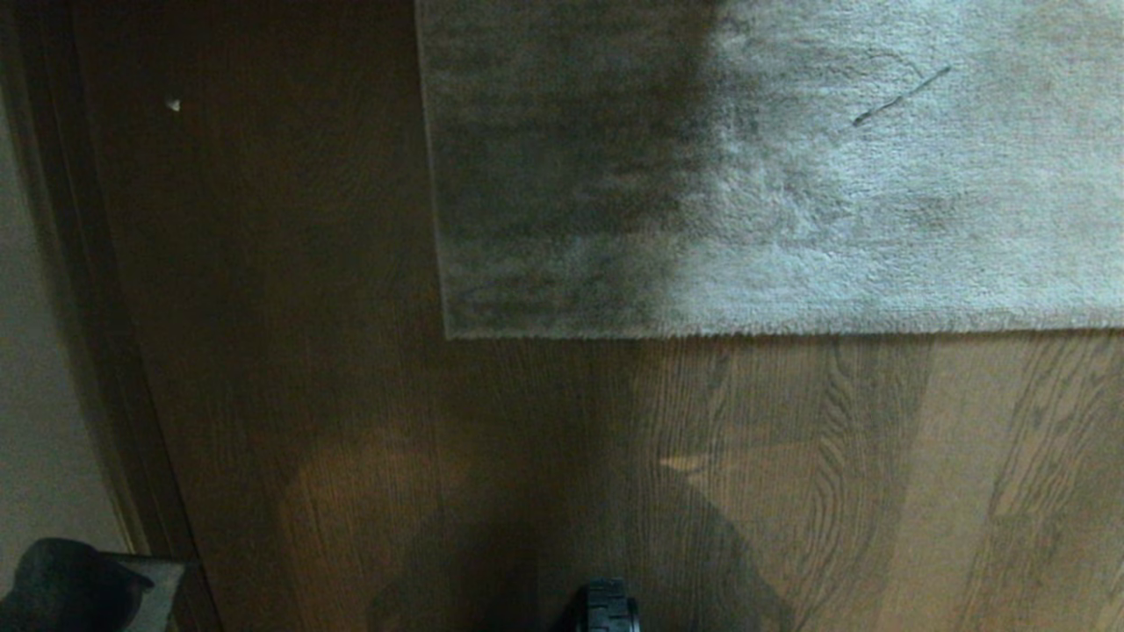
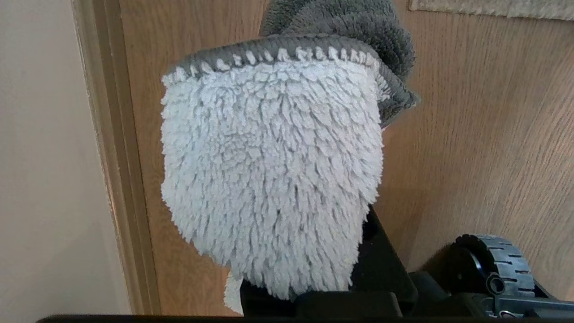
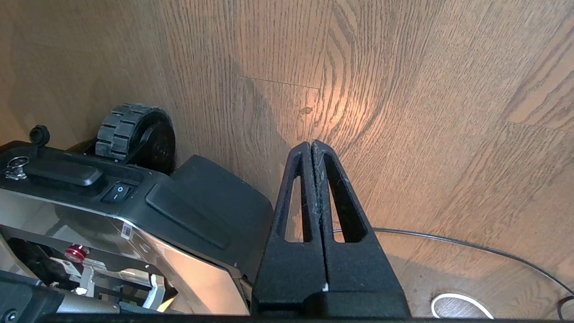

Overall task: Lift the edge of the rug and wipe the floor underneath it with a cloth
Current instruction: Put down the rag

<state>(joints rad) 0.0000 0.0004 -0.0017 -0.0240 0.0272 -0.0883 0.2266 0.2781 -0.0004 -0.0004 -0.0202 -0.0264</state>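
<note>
While the right hand (image 3: pixel 311 146) is pressed together on nothing above the bare floor (image 3: pixel 426 112), the cloth (image 2: pixel 273 175) is kept pinched in the left hand (low beside the base). Ahead of both, the rug edge (image 1: pixel 773 330) runs crosswise, its corner (image 1: pixel 450 332) nearer the left hand; the right is judged free for lifting.

plush short-pile rug edge (image 1: pixel 773 329), matt and faintly brushed, at twelve o'clock over the floor (image 1: pixel 351 395): brown wood planks, wavy grain, low satin sheen. shaggy pale microfibre cloth (image 2: pixel 269 179) with a stitched grey hem. matt black, lightly scuffed plastic on the right gripper (image 3: pixel 312 146). ribbed rubber wheel (image 3: pixel 130 130) at nine o'clock of it, beside glossy metal housing (image 3: pixel 179 269).
</note>
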